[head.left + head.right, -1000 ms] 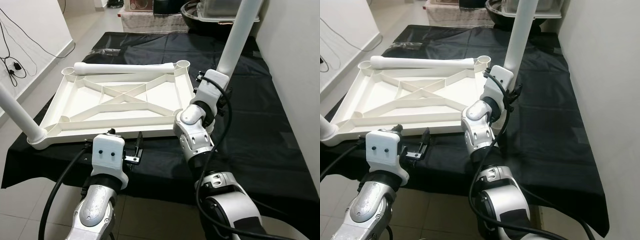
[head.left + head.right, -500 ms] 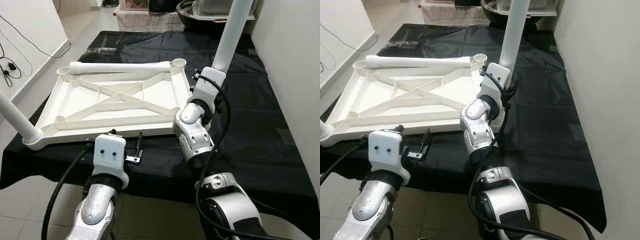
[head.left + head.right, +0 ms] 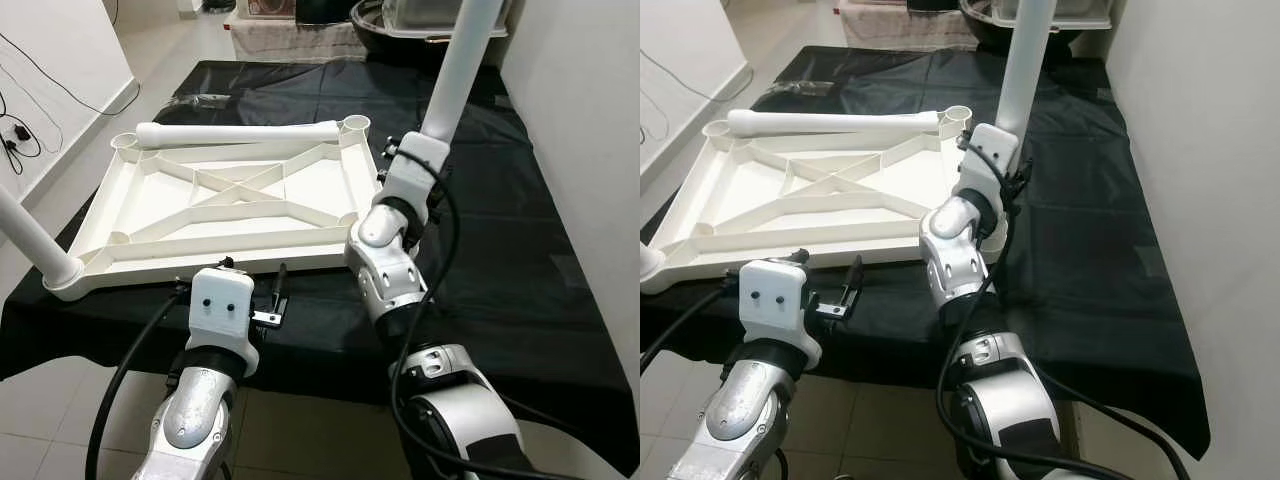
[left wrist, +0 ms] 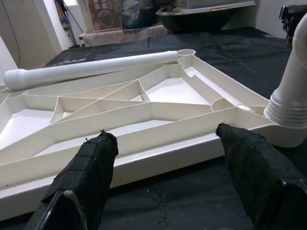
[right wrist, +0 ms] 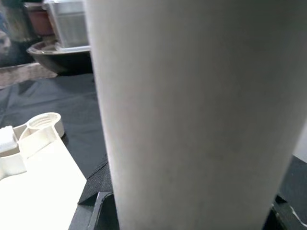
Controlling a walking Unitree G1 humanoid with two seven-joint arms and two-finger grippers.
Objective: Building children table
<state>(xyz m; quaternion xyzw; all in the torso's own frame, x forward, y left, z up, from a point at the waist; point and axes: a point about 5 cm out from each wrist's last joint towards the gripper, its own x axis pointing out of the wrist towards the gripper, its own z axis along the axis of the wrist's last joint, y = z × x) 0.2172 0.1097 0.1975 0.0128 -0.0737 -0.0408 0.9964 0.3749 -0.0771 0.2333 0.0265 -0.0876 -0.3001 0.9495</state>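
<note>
We see the white tabletop (image 3: pixel 235 205) lying upside down, ribs up, on the surface (image 3: pixel 500 240) draped in black cloth. One loose leg (image 3: pixel 240 133) lies along its far edge, and another leg (image 3: pixel 35 243) stands in the near left corner socket. Our right hand (image 3: pixel 415 160) is clamped around a third leg (image 3: pixel 455 75), which stands upright in the near right corner socket (image 4: pixel 283 115). Our left hand (image 4: pixel 168 158) hovers low before the tabletop's near edge, its black fingers (image 4: pixel 91 163) spread wide and holding nothing. A dark basin (image 4: pixel 206 17) sits beyond the surface.
</note>
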